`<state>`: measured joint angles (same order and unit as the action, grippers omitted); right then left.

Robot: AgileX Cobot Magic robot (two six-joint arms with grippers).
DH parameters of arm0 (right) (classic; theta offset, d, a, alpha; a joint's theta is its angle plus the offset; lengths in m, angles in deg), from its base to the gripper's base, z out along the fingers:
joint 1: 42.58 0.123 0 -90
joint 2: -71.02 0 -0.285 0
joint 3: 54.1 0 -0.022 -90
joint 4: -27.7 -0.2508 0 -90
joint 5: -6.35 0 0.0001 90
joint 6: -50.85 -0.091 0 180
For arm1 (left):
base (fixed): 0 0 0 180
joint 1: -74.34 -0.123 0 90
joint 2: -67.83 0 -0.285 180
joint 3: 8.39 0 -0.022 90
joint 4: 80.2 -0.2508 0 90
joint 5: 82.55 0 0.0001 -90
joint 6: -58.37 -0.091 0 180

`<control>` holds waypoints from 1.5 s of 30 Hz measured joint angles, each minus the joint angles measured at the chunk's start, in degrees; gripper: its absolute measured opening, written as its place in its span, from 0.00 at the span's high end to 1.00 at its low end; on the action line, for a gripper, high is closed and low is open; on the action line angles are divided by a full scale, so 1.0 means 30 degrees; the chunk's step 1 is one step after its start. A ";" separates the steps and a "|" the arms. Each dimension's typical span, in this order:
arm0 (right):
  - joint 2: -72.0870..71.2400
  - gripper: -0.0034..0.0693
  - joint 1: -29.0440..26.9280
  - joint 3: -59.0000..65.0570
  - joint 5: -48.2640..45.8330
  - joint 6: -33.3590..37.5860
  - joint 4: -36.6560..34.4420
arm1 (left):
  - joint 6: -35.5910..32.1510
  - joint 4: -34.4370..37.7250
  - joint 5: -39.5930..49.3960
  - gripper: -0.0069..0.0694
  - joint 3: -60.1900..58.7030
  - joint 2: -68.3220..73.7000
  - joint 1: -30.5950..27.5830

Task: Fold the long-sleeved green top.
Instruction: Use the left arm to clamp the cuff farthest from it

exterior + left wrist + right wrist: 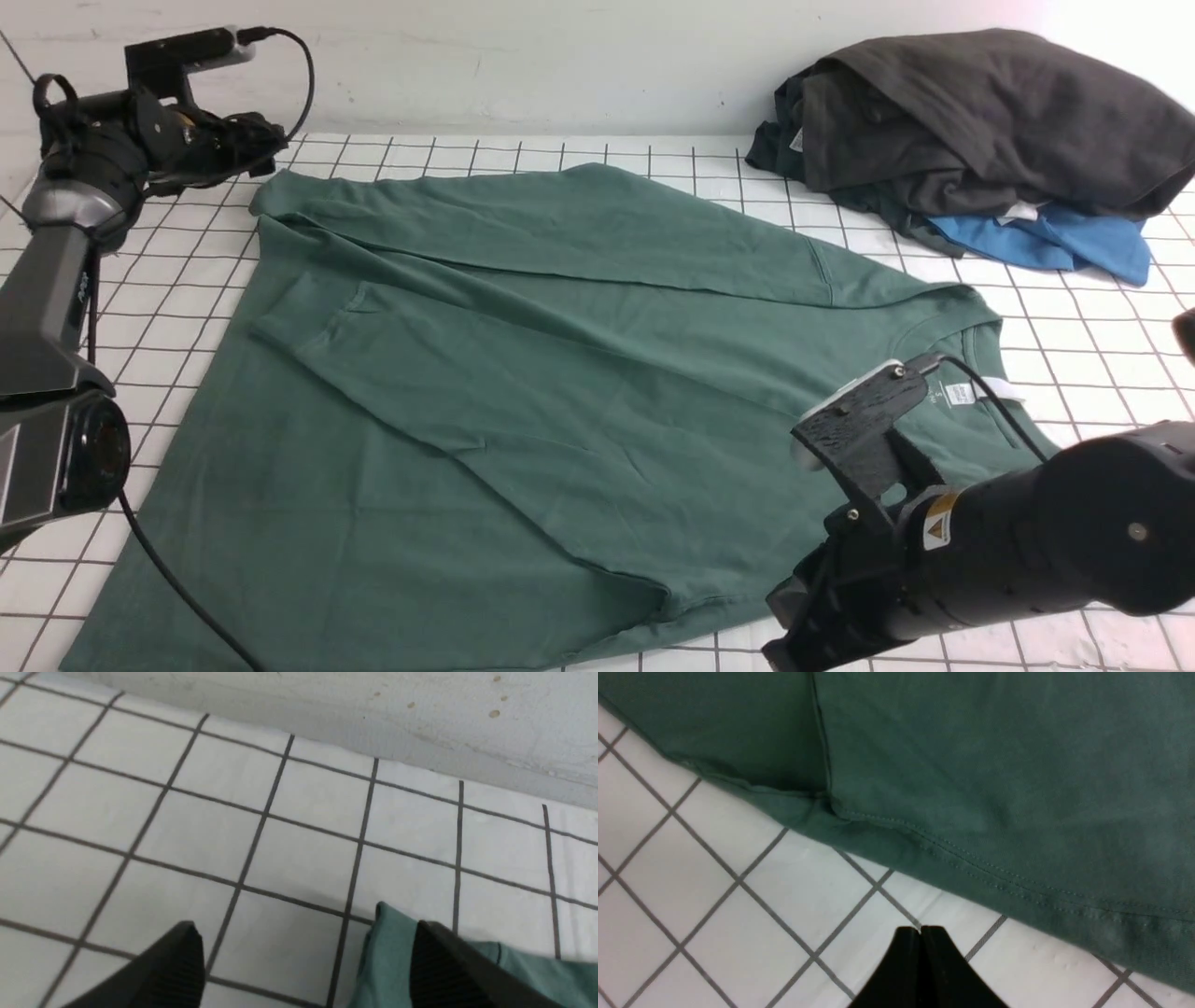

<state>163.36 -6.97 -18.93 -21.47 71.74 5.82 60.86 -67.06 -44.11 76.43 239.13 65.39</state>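
Item: green long-sleeved top (560,392). It lies spread flat across the middle of the gridded white table cover (1074,336), collar toward the cover's right side and hem toward its left. Both sleeves are folded in over the body. White neck label (957,394) shows inside the collar.

Left gripper (303,933): low over the cover's far left part, at the far hem corner of the top. Jaws stand wide apart. One of its fingers (439,961) has the green corner just beside it; nothing is clamped.

Right gripper (920,931): over bare cover at the near edge, just beside the top's stitched edge. Jaws pressed together, nothing between them, cloth not touched.

Other items: heap of dark garments (980,121) at the cover's far right corner, with a blue garment (1055,238) under its near side, apart from the top
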 joint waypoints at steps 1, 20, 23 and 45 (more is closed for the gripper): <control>0.0000 0.97 0.0000 0.0000 0.0000 0.0000 -0.0019 | -0.0277 0.0502 0.0244 0.24 0.0000 0.0094 -0.0067; 0.0000 0.97 -0.0020 0.0000 0.0158 0.0000 0.0851 | -0.6715 0.6229 0.0774 0.88 -0.0022 -0.1275 -0.0031; 0.0000 0.97 -0.0441 -0.0124 0.0424 -0.0142 0.1437 | -0.7345 0.6229 0.1287 0.88 -0.0022 -0.2721 0.0138; 0.2115 0.96 -0.6043 -0.5703 -0.4374 -0.1882 0.3159 | -0.6636 0.3370 0.3712 0.31 -0.0130 -0.1227 -0.0623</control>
<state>169.71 -25.10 -36.04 -34.59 66.10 15.29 40.95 -56.95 -32.97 76.04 235.45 63.52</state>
